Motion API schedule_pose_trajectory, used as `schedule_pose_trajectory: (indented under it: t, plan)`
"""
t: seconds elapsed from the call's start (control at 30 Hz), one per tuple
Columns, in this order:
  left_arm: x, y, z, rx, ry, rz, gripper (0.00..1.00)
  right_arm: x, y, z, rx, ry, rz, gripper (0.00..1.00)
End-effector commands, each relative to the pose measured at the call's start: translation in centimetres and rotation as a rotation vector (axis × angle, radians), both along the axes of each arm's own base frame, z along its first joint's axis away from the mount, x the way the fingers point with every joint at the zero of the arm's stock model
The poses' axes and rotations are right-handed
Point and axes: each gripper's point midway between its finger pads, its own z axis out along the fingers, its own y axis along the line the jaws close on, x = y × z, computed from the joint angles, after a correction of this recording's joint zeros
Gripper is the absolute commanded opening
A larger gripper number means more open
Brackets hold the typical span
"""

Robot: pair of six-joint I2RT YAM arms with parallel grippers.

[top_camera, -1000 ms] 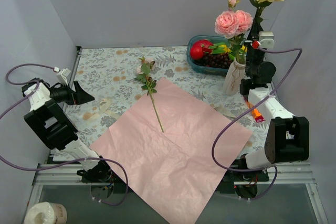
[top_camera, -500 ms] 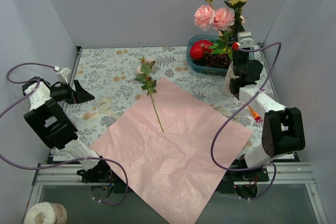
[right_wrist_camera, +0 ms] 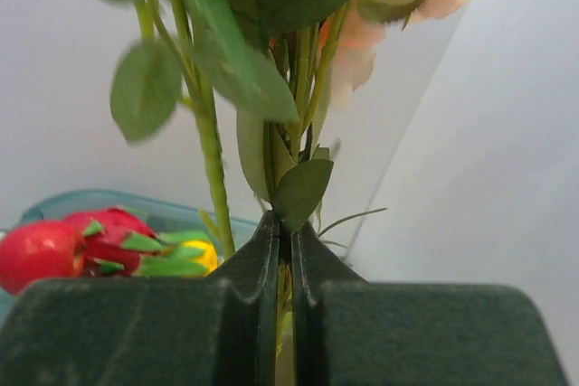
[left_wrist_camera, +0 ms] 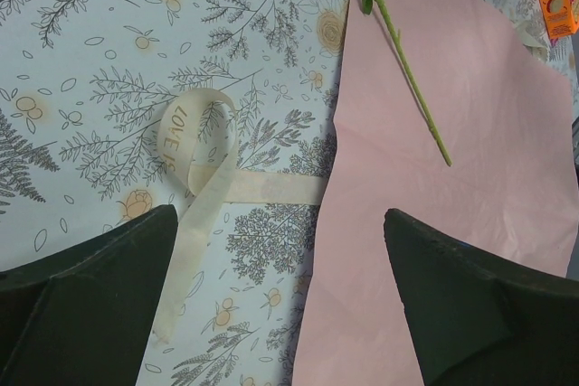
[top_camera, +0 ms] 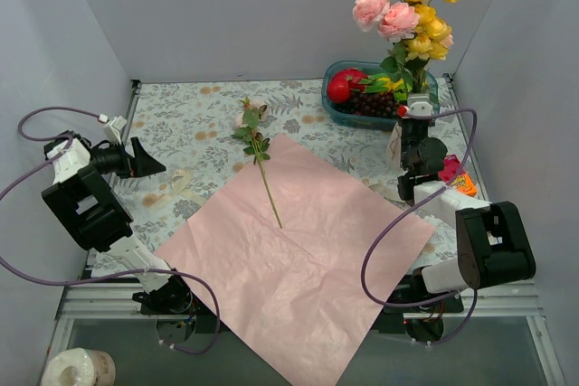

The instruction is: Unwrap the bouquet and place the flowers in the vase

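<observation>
The bouquet lies undone: its pink paper (top_camera: 298,250) is spread flat on the table, and the cream ribbon (left_wrist_camera: 194,146) lies loose beside it. One green-stemmed flower (top_camera: 260,153) rests across the paper's far corner, its stem (left_wrist_camera: 407,70) in the left wrist view. My right gripper (right_wrist_camera: 289,225) is shut on the stems of the yellow flowers (top_camera: 422,8), held upright at the white vase (top_camera: 395,140), which the arm mostly hides. Pink roses (top_camera: 384,12) rise beside them. At the far left my left gripper (top_camera: 149,162) hangs open and holds nothing.
A blue tub (top_camera: 348,110) with red, yellow and dark fruit stands behind the vase. An orange packet (top_camera: 459,180) lies by the right arm. The grey side walls stand close on both sides.
My right gripper has carried the yellow flowers down, close to the vase. The pink roses have shifted with them. The left arm has not moved.
</observation>
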Motion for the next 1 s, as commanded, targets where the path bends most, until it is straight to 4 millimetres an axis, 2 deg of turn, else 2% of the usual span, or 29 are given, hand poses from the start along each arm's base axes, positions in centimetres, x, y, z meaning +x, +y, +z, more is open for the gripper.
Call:
schedule_pose_trajectory:
  t: [0.0,0.03,0.07,0.13,0.2,0.27,0.33,0.4,0.43,0.47,0.5,0.53,0.57,0.6,0.63,0.67,0.7,0.73,0.77,0.8,0.83,0.87,0.9,0.93,0.97]
  plan:
    - [0.7,0.1,1.1,0.025,-0.047,-0.009,0.98,-8.3,-4.1,9.3,0.177,-0.471,-0.112,0.15]
    - [0.7,0.2,1.2,0.029,-0.050,-0.009,0.98,-8.4,-4.3,9.1,0.185,-0.465,-0.119,0.26]
    - [0.7,0.2,1.2,0.028,-0.048,-0.009,0.98,-8.5,-4.4,9.2,0.187,-0.465,-0.119,0.31]
    - [0.7,0.1,1.5,0.032,-0.056,-0.011,0.98,-8.6,-4.5,9.5,0.191,-0.468,-0.124,0.72]
    - [0.6,0.0,1.8,0.031,-0.062,-0.013,0.98,-9.1,-4.6,10.0,0.198,-0.474,-0.120,0.88]
    - [0.5,-0.1,2.0,0.032,-0.068,-0.014,0.98,-9.6,-4.3,10.5,0.211,-0.471,-0.100,0.92]
    - [0.5,-0.1,2.3,0.036,-0.075,-0.016,0.98,-9.7,-3.9,10.0,0.204,-0.438,-0.090,0.93]
    - [0.5,-0.1,2.6,0.035,-0.083,-0.019,0.98,-10.8,-2.8,10.6,0.208,-0.430,-0.050,0.94]
    - [0.5,-0.2,2.8,0.034,-0.089,-0.021,0.98,-10.3,-1.8,9.6,0.185,-0.365,-0.020,0.95]
    - [0.6,-0.2,2.9,0.034,-0.093,-0.021,0.98,-11.7,-0.5,10.5,0.197,-0.374,0.037,0.95]
    - [0.5,-0.3,3.1,0.030,-0.097,-0.023,0.98,-12.1,0.6,10.5,0.194,-0.352,0.077,0.95]
    - [0.5,-0.5,3.3,0.028,-0.101,-0.026,0.98,-11.8,2.2,9.4,0.172,-0.275,0.124,0.96]
    - [0.4,-0.5,3.4,0.025,-0.103,-0.026,0.98,-13.2,4.5,10.1,0.177,-0.266,0.217,0.96]
    - [0.4,-0.6,3.5,0.023,-0.107,-0.028,0.98,-13.5,5.9,9.9,0.166,-0.236,0.253,0.96]
    - [0.4,-0.7,3.6,0.022,-0.111,-0.028,0.98,-13.4,7.5,8.7,0.142,-0.164,0.286,0.96]
    - [0.3,-0.7,3.8,0.022,-0.116,-0.029,0.98,-14.4,10.0,9.2,0.130,-0.154,0.368,0.97]
    - [0.2,-0.8,3.9,0.022,-0.114,-0.028,0.98,-14.7,11.3,9.3,0.094,-0.141,0.391,0.97]
    - [0.2,-0.8,4.0,0.024,-0.118,-0.029,0.98,-14.4,13.3,8.1,0.041,-0.057,0.422,0.97]
    - [0.2,-0.9,4.2,0.026,-0.124,-0.029,0.98,-15.0,16.4,9.4,0.023,-0.032,0.495,0.97]
    - [0.2,-0.8,4.3,0.032,-0.129,-0.029,0.98,-15.0,18.3,9.6,-0.016,0.002,0.524,0.98]
    - [0.2,-0.8,4.4,0.035,-0.128,-0.026,0.98,-14.7,20.2,7.8,-0.086,0.095,0.539,0.98]
    - [0.1,-0.8,4.5,0.041,-0.128,-0.025,0.98,-14.8,23.8,5.6,-0.157,0.169,0.593,0.98]
    - [0.1,-0.9,4.8,0.041,-0.134,-0.024,0.98,-14.7,25.5,7.6,-0.144,0.177,0.632,0.98]
    - [0.0,-0.9,4.8,0.039,-0.133,-0.024,0.98,-14.5,27.5,4.8,-0.218,0.297,0.683,0.98]
    - [-0.1,-1.0,5.0,0.039,-0.135,-0.025,0.98,-13.0,30.1,1.4,-0.271,0.405,0.693,0.98]
